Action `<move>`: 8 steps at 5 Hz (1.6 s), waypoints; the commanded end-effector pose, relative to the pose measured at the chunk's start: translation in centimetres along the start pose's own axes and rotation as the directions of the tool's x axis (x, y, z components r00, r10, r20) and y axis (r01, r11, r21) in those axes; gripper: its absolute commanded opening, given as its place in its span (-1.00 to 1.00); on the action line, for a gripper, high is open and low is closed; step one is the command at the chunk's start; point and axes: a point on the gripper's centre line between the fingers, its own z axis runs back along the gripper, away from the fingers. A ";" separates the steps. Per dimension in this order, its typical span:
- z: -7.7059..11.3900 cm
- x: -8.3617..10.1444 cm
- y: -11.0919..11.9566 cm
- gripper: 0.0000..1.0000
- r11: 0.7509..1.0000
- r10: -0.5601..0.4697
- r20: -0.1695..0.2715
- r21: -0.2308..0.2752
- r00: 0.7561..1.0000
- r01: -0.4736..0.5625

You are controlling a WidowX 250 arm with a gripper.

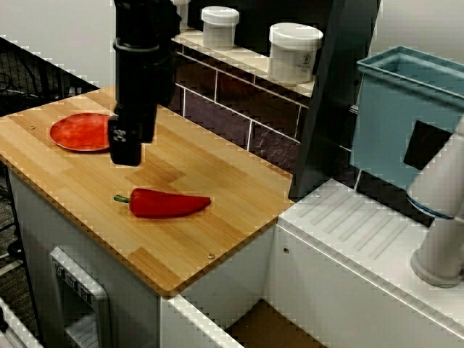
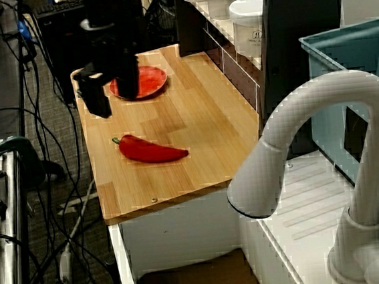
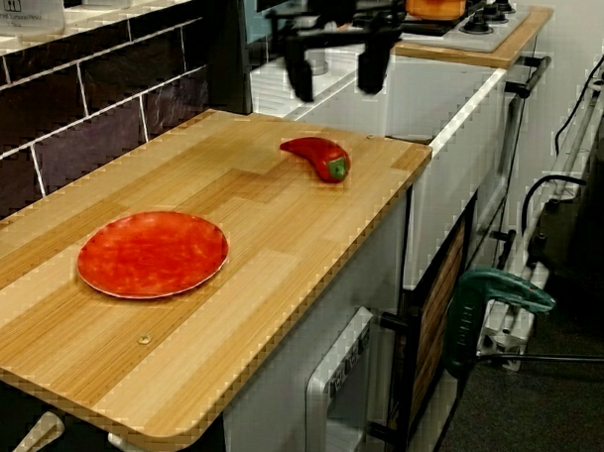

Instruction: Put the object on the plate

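Observation:
The red pepper [image 1: 168, 204] lies flat on the wooden board, its green stem pointing left; it also shows in the side view [image 2: 150, 149] and the opposite view [image 3: 319, 155]. The orange-red plate [image 1: 80, 131] sits at the board's far left corner with nothing on it [image 2: 149, 83] [image 3: 153, 253]. My black gripper [image 1: 125, 151] hangs above the board between plate and pepper, touching neither. Its two fingers are spread apart and hold nothing [image 2: 112, 92] [image 3: 335, 73].
White lidded jars [image 1: 293, 51] stand on the tiled ledge behind the board. A blue bin [image 1: 406, 116] and a white faucet [image 2: 326, 162] stand by the sink at the right. The board's front edge [image 1: 167, 290] sits above a cabinet front.

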 end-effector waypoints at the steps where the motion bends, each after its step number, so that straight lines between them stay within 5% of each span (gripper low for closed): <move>1: -1.2 1.8 -0.6 1.00 0.979 0.200 0.025 0.034 0.979 -0.201; 3: -3.2 2.1 1.5 1.00 0.950 0.307 0.014 0.051 0.952 -0.307; 8: -6.4 1.9 2.1 1.00 0.943 0.327 -0.012 0.078 0.945 -0.325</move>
